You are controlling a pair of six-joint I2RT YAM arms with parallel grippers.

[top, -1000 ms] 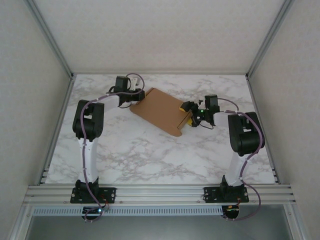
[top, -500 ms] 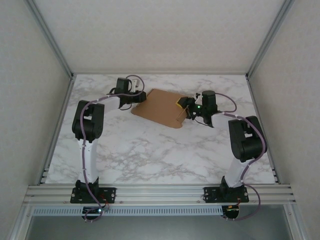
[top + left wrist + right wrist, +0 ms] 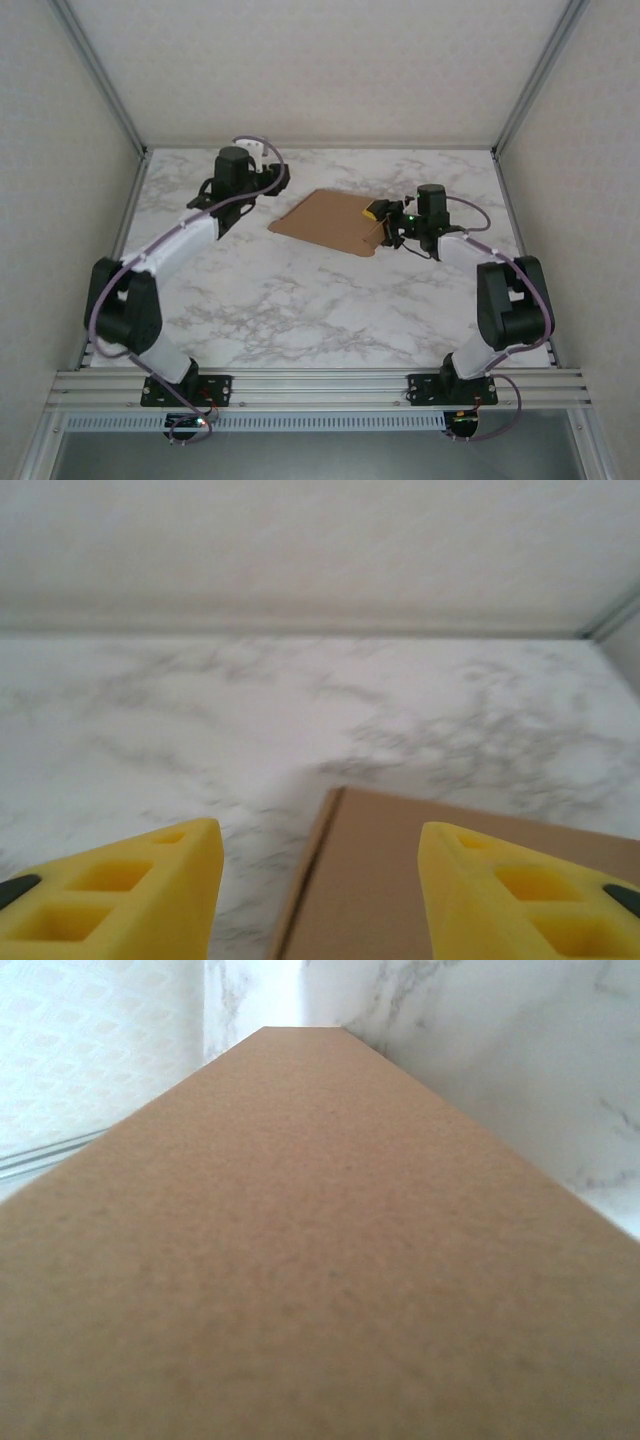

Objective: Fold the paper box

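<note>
Top view high, facing down, wrist views low, close — sharing paper box [image 3: 330, 222]

— What's lying on your tabletop [image 3: 300, 300]?
— Just one brown paper box [image 3: 325, 220], resting on your white marbled surface toward the far edge, slightly right of the middle.

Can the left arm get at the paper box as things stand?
Probably yes: the left gripper hangs open facing a corner of the paper box, with just marble table between them.
</note>
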